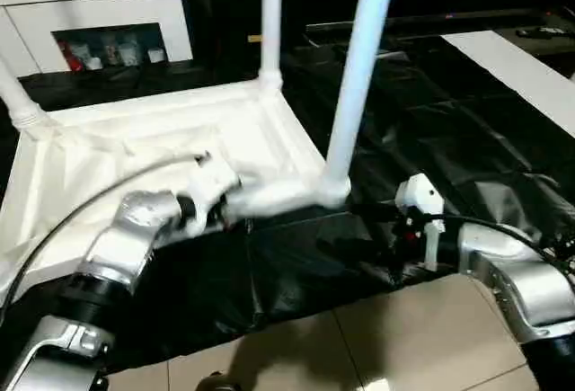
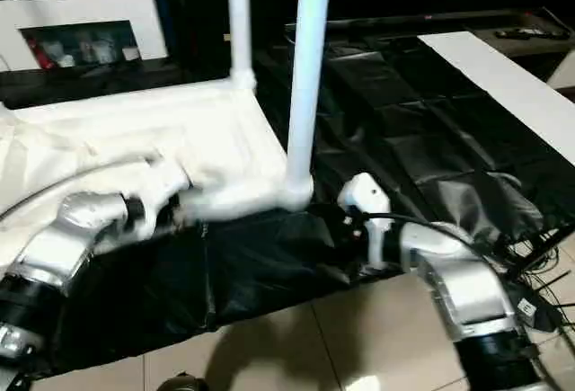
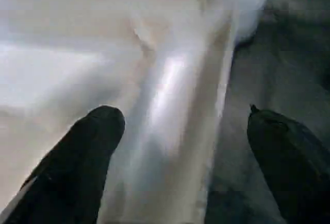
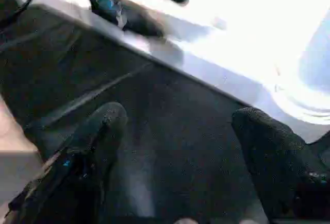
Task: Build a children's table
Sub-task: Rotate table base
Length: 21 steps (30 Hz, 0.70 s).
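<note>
Lying upside down on a black sheet (image 1: 449, 157), the children's table (image 1: 135, 148) fills the left and middle of the head views. Its ribbed underside faces up. Three of its legs can be seen: one leg (image 1: 358, 76) stands straight up from the near right corner, another leg (image 1: 270, 18) rises from the far right corner, and a third leg (image 1: 18, 94) leans at the far left edge.

The left gripper (image 3: 175, 152) is at the table's near rim, left of centre in the head views. Its fingers (image 3: 87, 152) are apart, one on each side of the white rim.

The right gripper (image 4: 175, 152) hangs over the black sheet, just right of the near corner. Its fingers (image 4: 98, 136) are apart and hold nothing.

A white cabinet (image 1: 99, 13) stands at the upper left. Beige floor tiles (image 1: 377, 337) show at the bottom.
</note>
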Tool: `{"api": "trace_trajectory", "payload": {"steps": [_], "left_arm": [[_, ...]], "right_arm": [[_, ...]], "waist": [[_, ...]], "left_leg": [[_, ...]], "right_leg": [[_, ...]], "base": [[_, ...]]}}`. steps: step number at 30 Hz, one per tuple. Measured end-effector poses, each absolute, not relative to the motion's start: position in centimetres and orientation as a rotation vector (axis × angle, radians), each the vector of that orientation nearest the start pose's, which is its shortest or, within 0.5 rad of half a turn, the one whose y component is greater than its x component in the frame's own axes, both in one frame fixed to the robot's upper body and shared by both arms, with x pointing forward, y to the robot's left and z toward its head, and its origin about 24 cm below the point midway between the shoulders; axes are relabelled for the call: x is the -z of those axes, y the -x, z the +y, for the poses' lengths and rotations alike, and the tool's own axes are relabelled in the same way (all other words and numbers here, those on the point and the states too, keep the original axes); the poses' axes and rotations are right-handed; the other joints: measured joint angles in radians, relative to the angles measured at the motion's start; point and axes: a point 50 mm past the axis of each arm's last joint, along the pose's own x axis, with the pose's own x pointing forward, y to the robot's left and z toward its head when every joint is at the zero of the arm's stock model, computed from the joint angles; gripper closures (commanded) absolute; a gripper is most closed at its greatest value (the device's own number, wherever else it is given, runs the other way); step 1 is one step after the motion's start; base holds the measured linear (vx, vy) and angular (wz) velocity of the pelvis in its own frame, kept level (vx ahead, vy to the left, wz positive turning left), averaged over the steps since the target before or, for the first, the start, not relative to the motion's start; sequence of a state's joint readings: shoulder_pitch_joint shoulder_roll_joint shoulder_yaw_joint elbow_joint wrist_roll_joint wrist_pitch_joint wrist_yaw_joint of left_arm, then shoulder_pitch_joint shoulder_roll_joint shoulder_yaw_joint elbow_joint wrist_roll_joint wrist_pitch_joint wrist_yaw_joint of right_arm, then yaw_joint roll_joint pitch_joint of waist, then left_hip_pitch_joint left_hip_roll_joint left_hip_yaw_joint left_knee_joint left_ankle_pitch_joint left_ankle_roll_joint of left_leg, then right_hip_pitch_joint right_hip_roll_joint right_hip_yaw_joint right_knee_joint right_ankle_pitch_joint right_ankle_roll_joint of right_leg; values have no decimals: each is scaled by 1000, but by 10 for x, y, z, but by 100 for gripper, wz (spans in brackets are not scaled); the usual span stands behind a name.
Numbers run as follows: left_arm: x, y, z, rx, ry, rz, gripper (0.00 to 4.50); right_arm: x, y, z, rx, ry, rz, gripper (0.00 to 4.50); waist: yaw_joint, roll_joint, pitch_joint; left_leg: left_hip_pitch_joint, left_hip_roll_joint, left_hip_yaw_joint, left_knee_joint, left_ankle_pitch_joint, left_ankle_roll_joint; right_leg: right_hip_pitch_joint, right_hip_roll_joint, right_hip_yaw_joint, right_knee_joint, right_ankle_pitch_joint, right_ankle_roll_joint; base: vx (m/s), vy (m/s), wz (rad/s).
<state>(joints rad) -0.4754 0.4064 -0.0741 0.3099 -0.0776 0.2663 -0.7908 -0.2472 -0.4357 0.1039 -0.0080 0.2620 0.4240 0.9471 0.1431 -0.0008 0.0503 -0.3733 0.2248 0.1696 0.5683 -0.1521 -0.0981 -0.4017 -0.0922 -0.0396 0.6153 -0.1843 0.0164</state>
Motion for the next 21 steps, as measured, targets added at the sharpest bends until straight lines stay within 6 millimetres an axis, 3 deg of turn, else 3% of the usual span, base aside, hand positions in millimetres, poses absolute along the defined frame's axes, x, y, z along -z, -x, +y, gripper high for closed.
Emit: {"api": "trace_trajectory", "payload": {"steps": [3,7,9,10,11,12,13,14,15,16,17,18,19,20,21], "left_arm": [[-109,-317,174,643,-102,31,7],[-92,-299,185,439,-51,24,7],[-84,-292,189,353,-76,38,7],[-83,-292,189,338,-83,42,7],[-83,-289,191,306,-98,41,7],[-83,-288,194,246,-109,37,7],[-83,-287,197,210,-111,38,7],[-84,-287,199,180,-103,40,7],[-84,-287,199,157,-89,38,7],[-84,-286,200,139,-84,39,7],[-85,-285,201,126,-82,40,7],[-85,-284,202,109,-82,44,7],[-81,-279,206,88,-90,63,7],[-79,-277,211,70,-101,78,7],[-80,-276,217,55,-116,78,7]], "right_arm": [[-70,-281,-133,-891,54,217,78],[-57,-290,-118,-725,66,203,78],[-52,-292,-115,-668,68,195,78],[-51,-292,-113,-661,64,195,78],[-52,-294,-108,-661,49,187,78],[-53,-296,-101,-665,29,179,78],[-54,-297,-97,-673,23,172,78],[-56,-298,-94,-681,21,163,78],[-58,-299,-95,-681,26,151,78],[-58,-299,-96,-680,21,146,78],[-58,-300,-98,-674,16,142,78],[-57,-301,-101,-682,6,150,78],[-53,-301,-103,-699,-3,167,78],[-51,-300,-105,-721,-13,175,78],[-49,-300,-108,-734,-17,189,78]], "waist": [[-11,2,-2],[-16,-1,-1],[-34,3,-2],[-35,4,-2],[-41,9,1],[-44,15,4],[-48,15,5],[-52,14,4],[-51,11,2],[-45,4,2],[-34,-4,0],[-18,-12,1],[6,-14,3],[23,-11,3],[40,-13,5]], "left_leg": [[1,0,0,1,0,0],[-5,-1,-4,0,0,0],[-33,-15,-57,2,0,0],[-43,-15,-77,2,1,1],[-51,-14,-106,5,5,-2],[-53,-17,-138,6,15,-8],[-54,-22,-166,7,21,-4],[-53,-28,-192,7,21,-4],[-51,-43,-224,4,21,-4],[-56,-55,-235,-1,17,-8],[-59,-57,-233,-2,8,6],[-60,-54,-186,53,-20,37],[-42,-47,-138,68,-28,49],[-27,-52,-107,74,-38,50],[-24,-55,-85,72,-48,52]], "right_leg": [[0,0,1,-1,0,0],[0,-1,-4,-2,-1,2],[9,-11,-50,-12,-3,4],[11,-11,-66,-15,-2,0],[19,-4,-84,-16,-6,-12],[23,3,-101,0,-22,-46],[23,9,-109,25,-45,-105],[23,21,-107,45,-67,-157],[26,30,-101,67,-88,-187],[32,33,-100,70,-95,-178],[34,25,-107,66,-93,-124],[35,-3,-130,66,-90,-36],[36,0,-118,67,-90,-37],[36,0,-117,65,-90,-37],[31,0,-112,63,-89,-37]], "base": [[0,0,0],[0,0,0],[-5,-30,43],[1,-40,58],[10,-88,55],[-8,-123,50],[-8,-123,50],[-4,-133,59],[-21,-121,69],[-21,-121,69],[-50,-95,61],[-43,-86,20],[-43,-86,20],[-13,-60,-3],[0,0,0]]}}
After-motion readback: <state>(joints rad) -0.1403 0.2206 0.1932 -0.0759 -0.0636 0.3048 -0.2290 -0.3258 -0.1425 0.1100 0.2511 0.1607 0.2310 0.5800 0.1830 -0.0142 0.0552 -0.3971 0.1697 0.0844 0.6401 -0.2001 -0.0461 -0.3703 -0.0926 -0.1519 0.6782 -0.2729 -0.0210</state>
